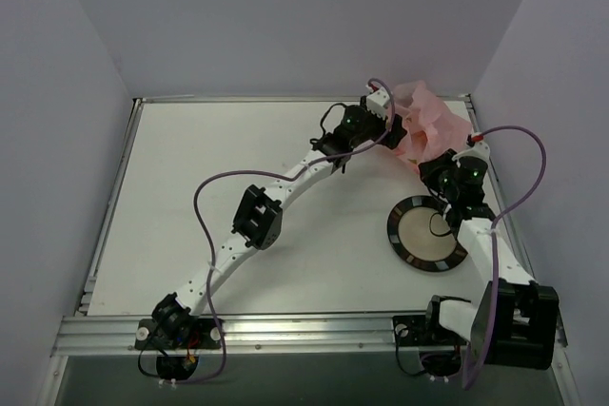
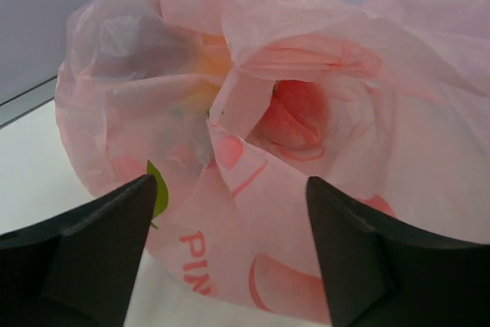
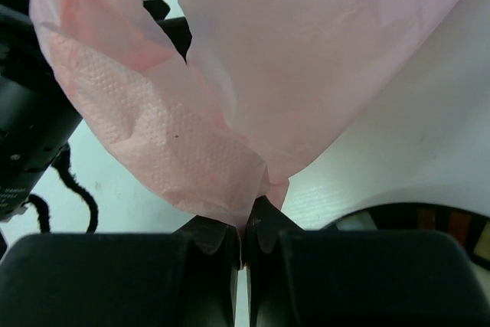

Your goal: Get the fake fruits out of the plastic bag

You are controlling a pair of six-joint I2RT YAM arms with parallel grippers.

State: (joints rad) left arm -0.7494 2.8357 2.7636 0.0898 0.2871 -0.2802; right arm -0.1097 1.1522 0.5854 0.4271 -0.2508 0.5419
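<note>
Left jaws: wide open, holding nothing. Straight ahead of them, bag [image 2: 321,44] mouth gaping, peach [image 2: 297,116] inside, just past the tips; green leaf [image 2: 157,188] by the left tip. Right jaws: clamped shut on a fold of bag, the rest stretching away ahead. Plate [image 1: 394,233] just beside right jaws, on surface [image 1: 209,159].

A round, black-rimmed plate [image 1: 417,237] with a pale centre lies on the white table [image 1: 190,168] (toward its right edge).
</note>
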